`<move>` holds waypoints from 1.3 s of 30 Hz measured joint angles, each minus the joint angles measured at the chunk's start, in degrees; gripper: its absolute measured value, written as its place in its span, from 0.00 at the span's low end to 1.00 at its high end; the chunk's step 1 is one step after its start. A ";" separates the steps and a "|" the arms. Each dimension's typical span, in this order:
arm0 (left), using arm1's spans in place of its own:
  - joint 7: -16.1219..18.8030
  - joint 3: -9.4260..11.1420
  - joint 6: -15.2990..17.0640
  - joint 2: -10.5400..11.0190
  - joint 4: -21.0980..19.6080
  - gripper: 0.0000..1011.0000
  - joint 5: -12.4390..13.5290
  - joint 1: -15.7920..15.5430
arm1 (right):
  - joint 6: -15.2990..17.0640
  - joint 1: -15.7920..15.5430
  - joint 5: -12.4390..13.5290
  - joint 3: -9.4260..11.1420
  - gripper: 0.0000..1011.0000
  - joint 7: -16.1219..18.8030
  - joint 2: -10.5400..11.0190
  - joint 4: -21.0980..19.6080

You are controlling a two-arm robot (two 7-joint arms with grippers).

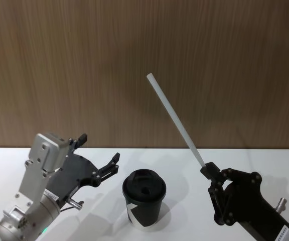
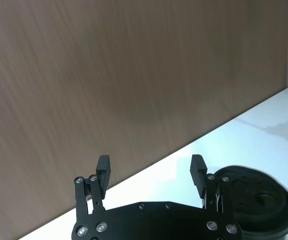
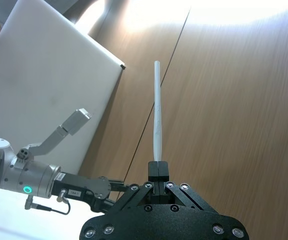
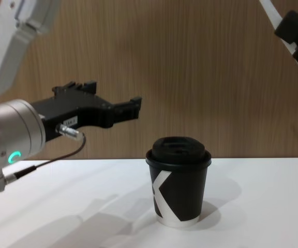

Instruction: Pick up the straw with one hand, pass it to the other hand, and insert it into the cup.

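1. Our all-black right gripper [image 1: 205, 169] grasps the long white straw [image 1: 177, 120] by its lower end, aloft right of the black lidded paper cup [image 1: 144, 198]: pickup done.
2. We judge that handover to our silver-wristed black left gripper [image 1: 100, 148], fingers spread left of the cup, and insertion are not yet done.

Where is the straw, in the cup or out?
Out. The right tool pinches the straw at its lower end, holding it slanted in the air beside the lidded cup.

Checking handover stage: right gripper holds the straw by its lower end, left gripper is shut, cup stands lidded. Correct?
No: the left gripper is open, as the left wrist view shows. The right gripper does hold the straw by its lower end, and the cup stands lidded.
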 joint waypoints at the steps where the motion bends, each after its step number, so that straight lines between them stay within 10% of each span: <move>1: -0.50 -0.12 -0.17 0.11 -0.07 0.99 -0.34 -0.08 | 0.00 0.00 0.01 -0.01 0.00 0.01 0.01 0.00; 39: -32.51 -0.28 -4.04 0.73 3.47 0.99 -23.44 -6.56 | 0.00 -0.01 0.16 -0.11 0.00 0.06 0.08 0.00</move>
